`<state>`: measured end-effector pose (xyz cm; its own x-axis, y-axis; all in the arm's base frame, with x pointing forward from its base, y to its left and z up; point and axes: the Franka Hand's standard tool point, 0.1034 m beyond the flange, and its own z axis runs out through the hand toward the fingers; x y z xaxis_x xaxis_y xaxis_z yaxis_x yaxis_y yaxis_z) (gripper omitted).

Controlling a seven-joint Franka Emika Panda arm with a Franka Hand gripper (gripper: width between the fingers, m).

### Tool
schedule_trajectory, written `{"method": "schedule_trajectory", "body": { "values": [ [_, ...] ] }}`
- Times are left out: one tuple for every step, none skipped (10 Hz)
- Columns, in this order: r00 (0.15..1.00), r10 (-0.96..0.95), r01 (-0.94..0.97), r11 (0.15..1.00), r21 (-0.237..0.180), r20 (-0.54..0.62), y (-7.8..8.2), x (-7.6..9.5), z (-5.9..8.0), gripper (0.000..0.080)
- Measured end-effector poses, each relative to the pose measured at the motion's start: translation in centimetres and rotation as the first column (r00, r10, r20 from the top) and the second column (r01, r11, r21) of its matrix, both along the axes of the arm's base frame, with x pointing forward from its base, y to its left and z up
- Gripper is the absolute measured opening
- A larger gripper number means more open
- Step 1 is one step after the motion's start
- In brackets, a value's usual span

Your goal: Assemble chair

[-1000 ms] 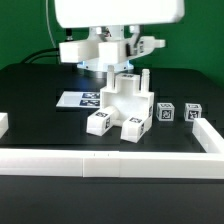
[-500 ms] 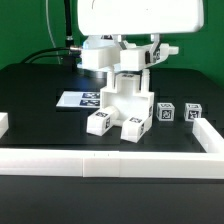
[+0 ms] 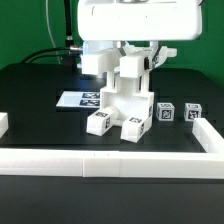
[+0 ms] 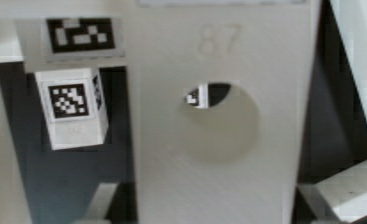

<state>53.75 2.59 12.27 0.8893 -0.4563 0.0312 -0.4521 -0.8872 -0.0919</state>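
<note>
white panel seems clamped in the gripper, flat above the chair.

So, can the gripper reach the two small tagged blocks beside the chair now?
Probably yes. The small blocks stand free on the table, on the exterior view's right of the chair, with nothing over them. The gripper holds a panel flat above the chair and must leave it first.

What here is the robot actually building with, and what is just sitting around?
Part of the job:
- half-built chair
- panel, held between the fingers of the gripper
- two loose tagged blocks

Just lying about:
- marker board
- white border wall
- black table
</note>
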Motion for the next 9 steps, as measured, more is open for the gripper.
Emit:
{"method": "schedule_trajectory", "body": {
  "values": [
    [1.000,-0.002,0.002,1.000,0.001,0.001,0.07,0.01,0.09,0.0284],
    [1.000,-0.006,0.006,1.000,0.003,0.003,0.23,0.03,0.27,0.0284],
    [1.000,-0.008,0.008,1.000,0.005,0.007,0.43,0.08,0.53,0.0284],
    [1.000,-0.008,0.008,1.000,0.005,0.007,0.41,0.03,0.52,0.0284],
    [1.000,-0.008,0.008,1.000,0.005,0.004,0.41,-0.11,0.41,0.0284],
    [1.000,-0.008,0.008,1.000,0.004,0.003,0.41,-0.20,0.33,0.0284],
    [0.999,-0.007,0.007,1.000,-0.006,0.036,0.41,-0.04,0.19,0.0284],
    [0.999,-0.005,0.006,1.000,-0.006,0.037,0.40,-0.04,0.19,0.0284],
    [0.999,-0.006,0.006,1.000,-0.006,0.037,0.38,-0.02,0.19,0.0284]
  ]
}}
